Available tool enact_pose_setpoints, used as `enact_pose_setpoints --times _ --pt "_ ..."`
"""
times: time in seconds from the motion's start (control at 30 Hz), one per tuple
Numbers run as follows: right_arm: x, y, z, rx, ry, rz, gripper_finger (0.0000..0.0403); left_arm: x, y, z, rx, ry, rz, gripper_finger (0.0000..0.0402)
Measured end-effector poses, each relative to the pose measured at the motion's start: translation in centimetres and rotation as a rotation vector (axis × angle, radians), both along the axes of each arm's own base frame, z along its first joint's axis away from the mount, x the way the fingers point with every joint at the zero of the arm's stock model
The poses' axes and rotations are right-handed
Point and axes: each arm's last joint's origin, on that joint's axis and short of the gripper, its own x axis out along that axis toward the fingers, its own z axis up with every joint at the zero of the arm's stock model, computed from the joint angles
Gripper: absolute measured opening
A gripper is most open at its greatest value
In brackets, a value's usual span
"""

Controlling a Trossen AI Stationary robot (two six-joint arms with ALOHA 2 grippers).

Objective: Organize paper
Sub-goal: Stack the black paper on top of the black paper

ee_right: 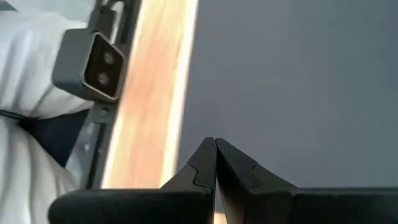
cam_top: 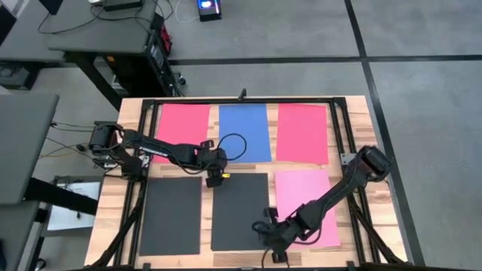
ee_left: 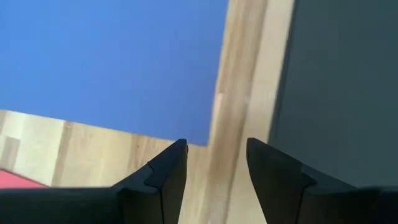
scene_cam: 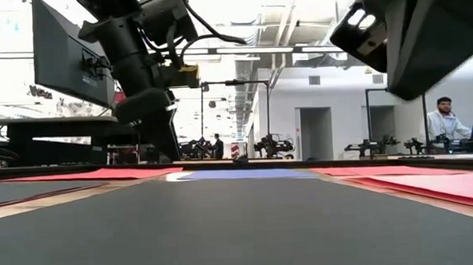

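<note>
Six paper sheets lie flat on the wooden table in two rows. The far row is a red sheet (cam_top: 182, 128), a blue sheet (cam_top: 245, 132) and a second red sheet (cam_top: 303, 132). The near row is a dark grey sheet (cam_top: 172, 214), a second dark grey sheet (cam_top: 239, 211) and a pink sheet (cam_top: 305, 203). My left gripper (cam_top: 216, 179) is open over the bare wood (ee_left: 233, 124) between the blue sheet (ee_left: 112, 62) and the middle dark sheet (ee_left: 342, 93). My right gripper (cam_top: 275, 245) is shut (ee_right: 215, 146) above the middle dark sheet's (ee_right: 298, 74) near right corner.
A black metal frame (cam_top: 241, 99) runs around the table's edges and both arm bases. The low camera (ee_right: 93, 62) sits at the near edge beside my right gripper. Narrow strips of bare wood separate the sheets. A person (scene_cam: 444, 119) stands in the room beyond the table.
</note>
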Motion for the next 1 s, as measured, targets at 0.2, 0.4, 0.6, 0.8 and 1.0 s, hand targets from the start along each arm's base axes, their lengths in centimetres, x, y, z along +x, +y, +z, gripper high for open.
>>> enact_pose_setpoints --times 0.2,0.4,0.6,0.8,1.0 --pt "0.3 1.3 -2.2 -0.007 0.069 0.009 0.0000 0.0 -0.2 -0.5 0.032 0.015 0.032 0.0124" --pt "0.8 1.7 -1.4 0.021 0.043 -0.009 0.0000 -0.1 -0.9 -0.1 0.040 -0.005 0.028 0.0022" --pt "1.3 2.6 -0.4 0.077 -0.029 0.002 0.0000 -0.3 -0.9 -0.6 0.041 0.034 0.030 0.0002" --pt "1.0 3.3 -0.2 0.115 -0.043 -0.002 0.0000 -0.1 -0.9 -0.5 0.037 0.014 0.034 0.0000" --pt "0.5 4.3 -0.6 0.157 -0.034 -0.021 0.0000 0.0 -0.8 -0.5 0.008 0.005 0.028 0.0000"
